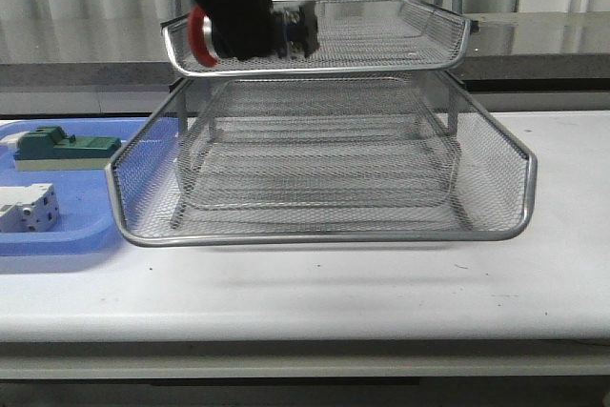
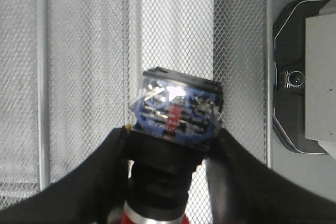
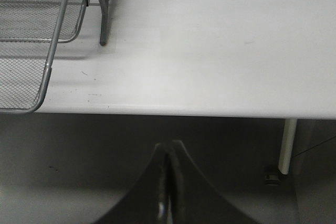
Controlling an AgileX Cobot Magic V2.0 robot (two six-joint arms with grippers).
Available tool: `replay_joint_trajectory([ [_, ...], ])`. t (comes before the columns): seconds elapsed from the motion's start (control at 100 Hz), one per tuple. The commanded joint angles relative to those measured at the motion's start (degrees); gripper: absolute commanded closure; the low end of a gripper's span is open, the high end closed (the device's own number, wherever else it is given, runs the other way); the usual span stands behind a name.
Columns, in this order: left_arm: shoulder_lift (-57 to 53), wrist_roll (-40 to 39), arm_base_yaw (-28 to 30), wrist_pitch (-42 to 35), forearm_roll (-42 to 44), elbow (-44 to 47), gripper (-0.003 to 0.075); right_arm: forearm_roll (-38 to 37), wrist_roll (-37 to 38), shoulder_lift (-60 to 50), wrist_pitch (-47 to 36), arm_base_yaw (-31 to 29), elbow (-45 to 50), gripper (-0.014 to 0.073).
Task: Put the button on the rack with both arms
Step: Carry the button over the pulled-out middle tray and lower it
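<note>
The left gripper (image 1: 250,33) is up at the top tier of the rack (image 1: 324,235). It is closed on the button (image 2: 173,124) — one black finger (image 2: 89,182) on each side of the button's dark body. The button lies on its side between the fingers, over the mesh of the lower tier. Its red cap (image 1: 199,37) is at the gripper's outer side, by the tier's rim, and its blue back block sticks out past the fingertips, toward the middle of the tier. The button does not touch the mesh.

The right gripper (image 3: 169,182) is closed with nothing in it — its two fingers meet in a thin line. It hangs off the edge of the white tabletop (image 3: 220,40), well apart from the button. A corner and a thin leg of the rack sit on the tabletop ahead of it, off to one side.
</note>
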Motion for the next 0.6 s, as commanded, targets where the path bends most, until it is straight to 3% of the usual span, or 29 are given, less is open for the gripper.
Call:
replay_joint_trajectory([
  [0.0,-1.02,-0.71,-1.09,-3.7,-1.34,-1.58,0.0662,-0.35,0.1,0.25,-3.17,-0.3,-1.83,0.0664],
  [0.25,3.15,-0.71,-1.78,-9.4,-2.2,-1.58,0.0661,-0.35,0.1,0.25,-3.17,-0.3,-1.83,0.0664],
  [0.49,6.54,-0.71,-1.78,-9.78,-2.2,-1.58,0.0652,-0.35,0.1,0.25,-3.17,-0.3,-1.83,0.0664],
  [0.59,6.89,-0.76,-1.78,-9.67,-2.31,-1.58,0.0586,-0.35,0.1,0.25,-3.17,-0.3,-1.83,0.0664],
])
